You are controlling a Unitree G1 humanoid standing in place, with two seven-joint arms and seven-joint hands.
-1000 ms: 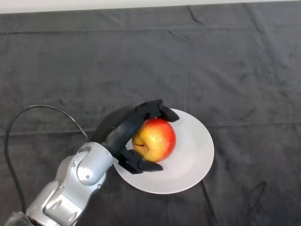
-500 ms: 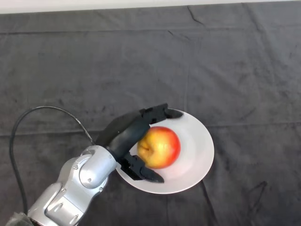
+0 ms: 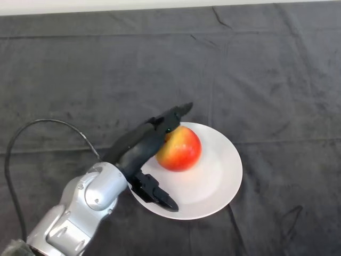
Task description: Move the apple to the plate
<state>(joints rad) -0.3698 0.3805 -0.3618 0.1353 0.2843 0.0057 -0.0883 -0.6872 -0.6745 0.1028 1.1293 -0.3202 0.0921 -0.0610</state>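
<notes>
A red and yellow apple (image 3: pixel 180 149) rests on the white plate (image 3: pixel 221 176), toward the plate's left side. My left hand (image 3: pixel 139 150) is open beside it on the left. Its upper fingers (image 3: pixel 173 114) stretch straight over the apple's top left. The thumb (image 3: pixel 156 194) lies low over the plate's near left rim, apart from the apple. Part of the apple's left side is hidden behind the hand.
A dark cloth (image 3: pixel 266 80) covers the whole table. Its far edge runs along the top of the view.
The fingers have uncurled from the apple and the hand has drawn back to the left. The apple now sits free on the plate, slightly farther back than before.
</notes>
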